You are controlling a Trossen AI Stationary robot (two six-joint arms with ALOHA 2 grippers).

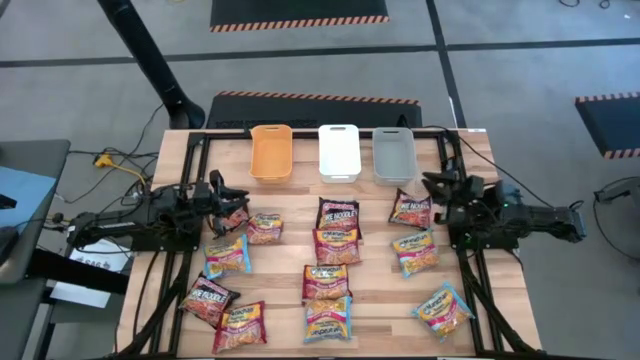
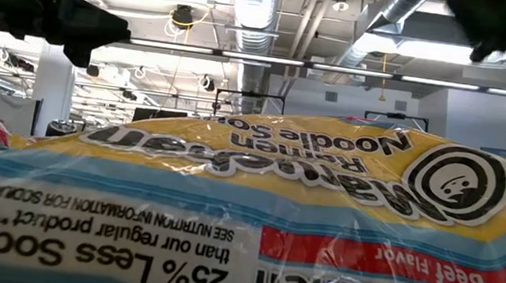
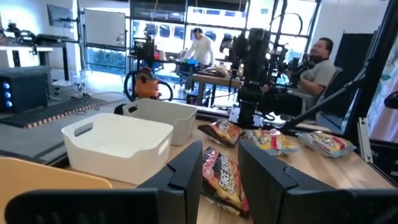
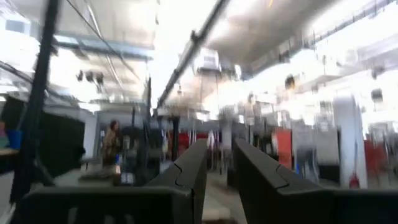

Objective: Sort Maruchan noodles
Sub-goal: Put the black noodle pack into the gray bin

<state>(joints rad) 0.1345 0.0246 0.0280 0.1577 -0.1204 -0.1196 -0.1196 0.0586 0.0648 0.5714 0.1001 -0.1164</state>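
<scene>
Noodles (image 2: 254, 217) block low view; bins (image 1: 338, 150) overhead.

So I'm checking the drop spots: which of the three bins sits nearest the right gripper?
The grey bin, at the row's right end, closest to the right gripper.

The left claw (image 1: 238, 200) hangs at the left side, fingers slightly parted, gripping nothing. The right claw (image 1: 436, 188) mirrors it opposite, likewise empty.

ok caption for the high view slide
Ramen packets spread below three bins, left arm waiting and right arm moving at the table's sides.
</scene>
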